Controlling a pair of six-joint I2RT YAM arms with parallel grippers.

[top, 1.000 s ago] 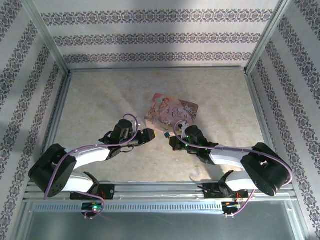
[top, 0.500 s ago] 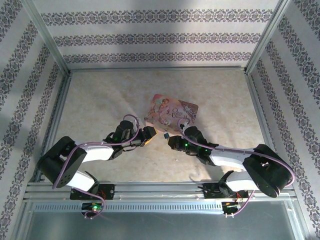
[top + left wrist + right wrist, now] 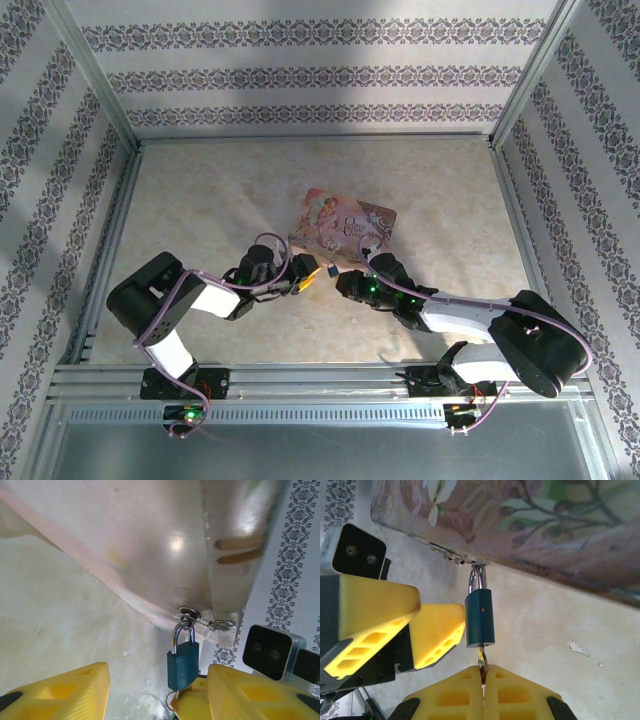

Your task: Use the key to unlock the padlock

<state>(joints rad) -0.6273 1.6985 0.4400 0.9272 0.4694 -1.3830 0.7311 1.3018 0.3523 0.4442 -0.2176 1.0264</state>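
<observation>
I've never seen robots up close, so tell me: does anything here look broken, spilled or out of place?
Nothing stands out as damaged or spilled. The padlock sits shut on the clasp of the pink tin, the key pinched in the right gripper at its base. Only a few pale flecks litter the table.

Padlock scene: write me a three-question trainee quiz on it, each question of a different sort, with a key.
1. True or false: the padlock hangs by its shackle from the edge of the pink tin.
2. What are the right arm's jaws shut on? A: the key, its tip at the padlock's underside. B: the padlock's body. C: nothing.
3. Fill in: the left arm's jaws stand ____, just short of the padlock and not touching it.

Key: 1 true; 2 A; 3 open.
</observation>
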